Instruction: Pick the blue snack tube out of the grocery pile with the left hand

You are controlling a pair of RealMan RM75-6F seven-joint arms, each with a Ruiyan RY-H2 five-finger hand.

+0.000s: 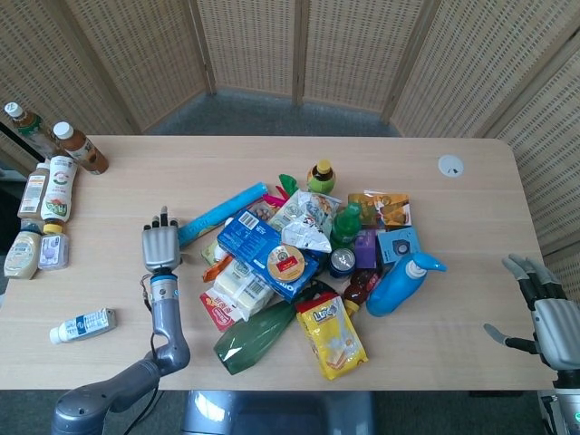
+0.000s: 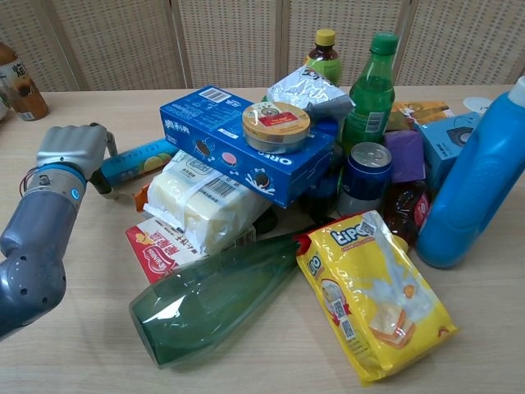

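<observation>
A: Looking at the table [image 1: 127, 163] first, then the grocery pile [image 1: 308, 263] w/ its blue cookie box [image 2: 246, 148] — where's the blue snack tube [image 1: 222, 212]?

B: Just ahead-right of the left hand [image 1: 159, 245], lying diagonal. Near end is right by the fingertips; far end runs up along the pile's edge beside the box. Can't tell if they touch yet.

A: Hand state?

B: Holds nothing, fingers curled in. Chest view shows the left hand [image 2: 72, 148] as a loose fist beside the tube [image 2: 135, 161]. Right hand [image 1: 544, 313] is spread, idle, well apart at the right table edge.

A: How to do it well?

B: Imo uncurl first, wrap the free near end, then draw it back toward the hand, away from the box. Bare wood on the hand's outer side; condiment bottles [image 1: 41, 217] sit further out, so don't swing wide.
</observation>
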